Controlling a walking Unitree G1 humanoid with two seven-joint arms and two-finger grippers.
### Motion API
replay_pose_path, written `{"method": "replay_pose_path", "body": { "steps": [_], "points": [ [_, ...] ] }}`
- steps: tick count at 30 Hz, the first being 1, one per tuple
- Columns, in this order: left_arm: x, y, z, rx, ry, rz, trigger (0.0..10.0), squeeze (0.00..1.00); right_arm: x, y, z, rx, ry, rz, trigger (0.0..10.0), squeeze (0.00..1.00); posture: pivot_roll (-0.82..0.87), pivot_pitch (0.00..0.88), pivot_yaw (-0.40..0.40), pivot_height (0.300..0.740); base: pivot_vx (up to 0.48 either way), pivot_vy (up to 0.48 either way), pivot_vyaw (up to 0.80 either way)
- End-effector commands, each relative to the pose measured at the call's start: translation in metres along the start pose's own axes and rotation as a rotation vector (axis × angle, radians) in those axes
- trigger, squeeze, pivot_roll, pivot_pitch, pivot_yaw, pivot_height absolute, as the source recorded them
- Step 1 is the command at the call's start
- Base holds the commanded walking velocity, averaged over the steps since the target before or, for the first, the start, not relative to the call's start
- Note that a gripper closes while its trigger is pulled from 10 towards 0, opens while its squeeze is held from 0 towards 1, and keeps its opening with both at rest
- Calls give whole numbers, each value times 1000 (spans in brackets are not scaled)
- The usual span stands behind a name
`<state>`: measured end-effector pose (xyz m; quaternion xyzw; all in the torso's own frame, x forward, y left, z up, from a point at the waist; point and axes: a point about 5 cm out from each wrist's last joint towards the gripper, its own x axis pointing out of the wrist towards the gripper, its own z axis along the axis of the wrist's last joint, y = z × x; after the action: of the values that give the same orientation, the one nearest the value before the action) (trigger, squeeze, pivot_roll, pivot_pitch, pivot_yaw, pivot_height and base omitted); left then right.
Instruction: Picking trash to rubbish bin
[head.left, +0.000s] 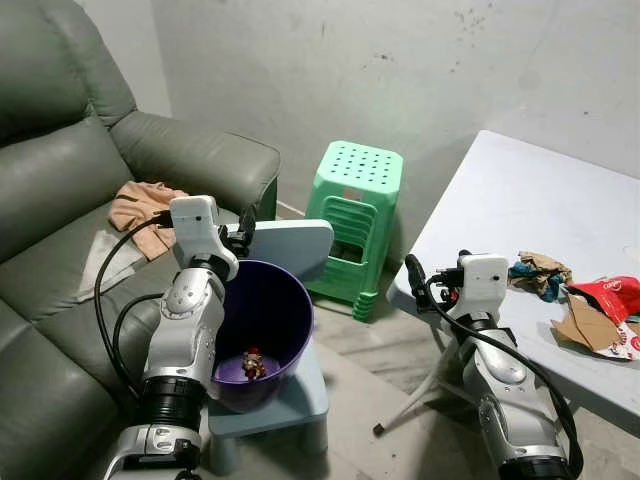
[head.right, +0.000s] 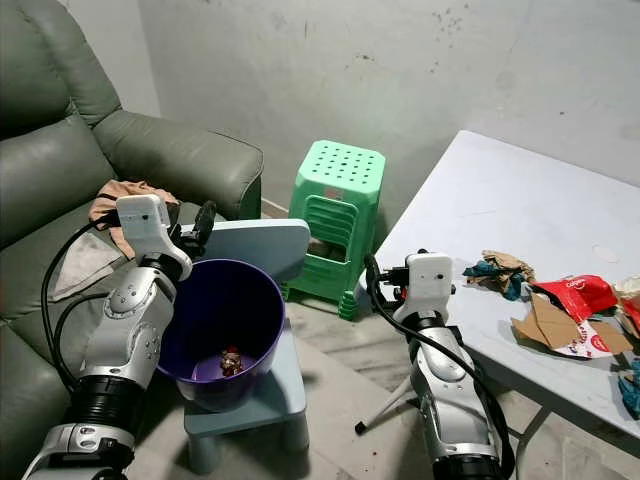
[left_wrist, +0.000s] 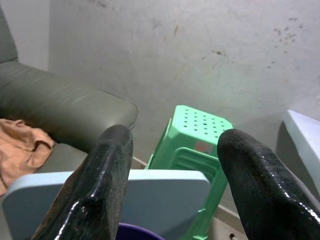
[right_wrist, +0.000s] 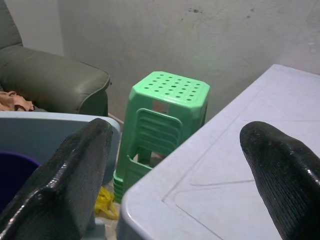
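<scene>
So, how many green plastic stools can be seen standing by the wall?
1 stack, standing between the sofa and the white table. It seems to be several stools nested together, but the exact number cannot be told.

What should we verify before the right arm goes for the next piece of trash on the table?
1. Right gripper fingers open, nothing between them: ok.
2. Left gripper open, nothing held, over the bin: ok.
3. Round purple plastic rubbish bin upright on the pale blue stool: ok.
4. Crumpled paper and red wrapper trash lying on the white folding table: ok.
5. Trash within the right arm's reach: cannot tell.
</scene>
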<state>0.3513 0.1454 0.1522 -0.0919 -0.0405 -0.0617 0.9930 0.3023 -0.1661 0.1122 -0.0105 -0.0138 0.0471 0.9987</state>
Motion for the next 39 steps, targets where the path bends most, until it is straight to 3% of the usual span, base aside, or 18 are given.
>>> {"method": "replay_pose_path", "body": {
  "steps": [1, 5, 7, 10, 29, 34, 37, 39],
  "points": [
    [1, -3, 4, -4, -8, -11, 10000, 0, -1, -4, 4, -5, -13, -17, 10000, 0, 1, 0, -74, 740, 0, -450, -744],
    [1, 0, 5, -11, -7, 0, 10000, 0, -1, -4, 5, 1, -14, -26, 10000, 0, -1, 0, -72, 740, 0, -120, -744],
    [2, -1, 4, 29, 7, -3, 10000, 0, -1, -4, 5, 1, -15, -27, 10000, 0, -1, 0, -72, 740, 0, 0, -744],
    [3, 0, 3, -16, 10, 11, 10000, 0, 0, -5, 5, 0, -15, -28, 10000, 0, 1, 0, -74, 740, 0, 0, -742],
    [2, -7, -1, -2, 53, -22, 10000, 0, 1, -7, 7, 25, -18, -61, 10000, 0, 4, 0, -76, 740, 0, 0, -654],
    [-2, -20, -14, 73, 146, -121, 10000, 0, 1, -9, 4, 62, 21, -87, 10000, 0, 1, 0, -74, 740, 0, 0, 0],
    [-10, -27, -23, 160, 155, -188, 10000, 0, -3, -12, 1, 30, 37, -103, 10000, 0, -5, 0, -71, 740, 0, 0, 0],
    [-13, -28, -27, 163, 168, -202, 10000, 0, -5, -14, -2, 27, 53, -113, 10000, 0, -9, 0, -68, 740, 0, 0, 0]
  ]
}}
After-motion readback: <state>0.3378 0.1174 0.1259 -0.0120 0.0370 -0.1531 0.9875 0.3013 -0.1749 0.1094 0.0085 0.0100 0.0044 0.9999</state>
